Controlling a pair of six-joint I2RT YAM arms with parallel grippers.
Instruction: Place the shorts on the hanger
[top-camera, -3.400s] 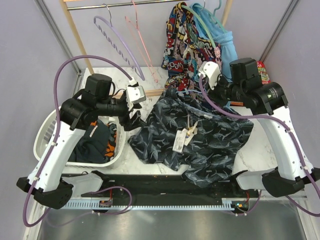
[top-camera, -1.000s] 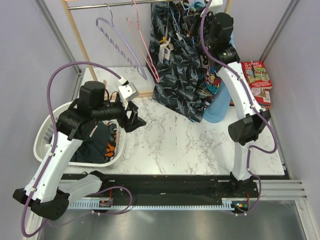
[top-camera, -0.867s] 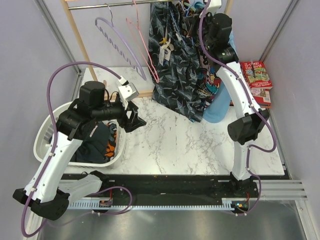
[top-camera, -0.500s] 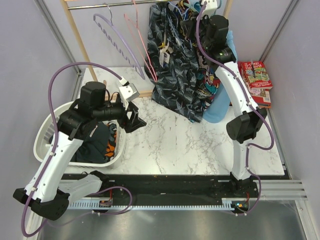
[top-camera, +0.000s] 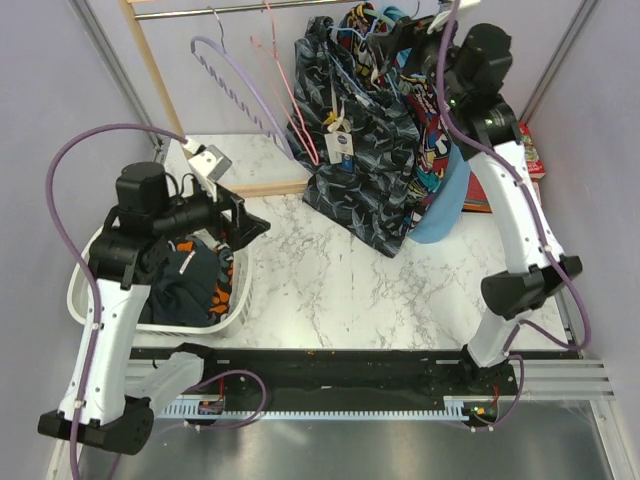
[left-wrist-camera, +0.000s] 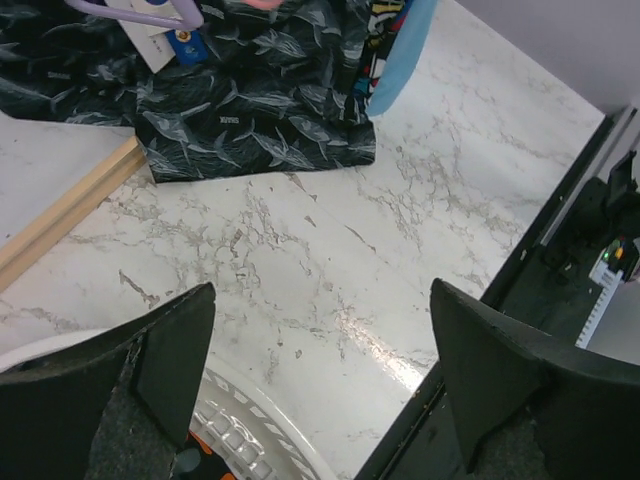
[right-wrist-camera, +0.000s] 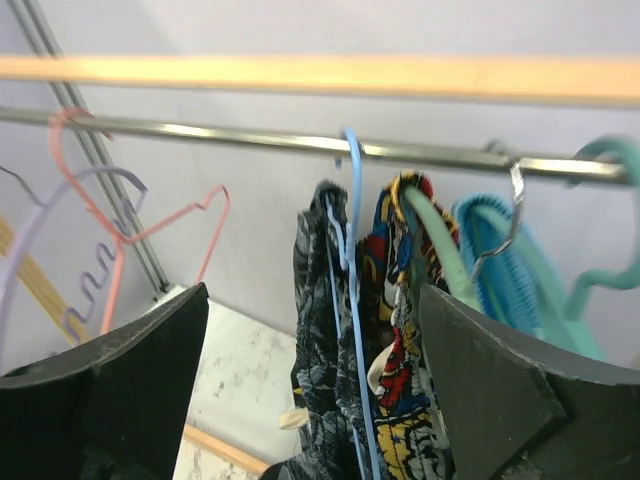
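Note:
The dark leaf-print shorts (top-camera: 365, 150) hang from the thin pale blue hanger (right-wrist-camera: 352, 250), whose hook sits over the metal rail (right-wrist-camera: 200, 132). Their white tag (top-camera: 338, 150) dangles in front, and the lower hem hangs above the table (left-wrist-camera: 250, 110). My right gripper (right-wrist-camera: 312, 300) is open, up at the rail facing the hanger and shorts, touching neither. My left gripper (top-camera: 245, 225) is open and empty over the marble table, beside the basket and apart from the shorts (left-wrist-camera: 322, 300).
On the rail hang a lavender hanger (top-camera: 235, 85), a pink hanger (top-camera: 285, 85), the comic-print garment (top-camera: 430, 110) and a light-blue garment (top-camera: 445, 205). A white basket (top-camera: 90, 290) of clothes stands at the left. A wooden upright (top-camera: 150, 70) stands at the back left.
My right gripper has opened and drawn back to the right, leaving the shorts hanging on the rail. My left arm has pulled back to the left, nearer the basket.

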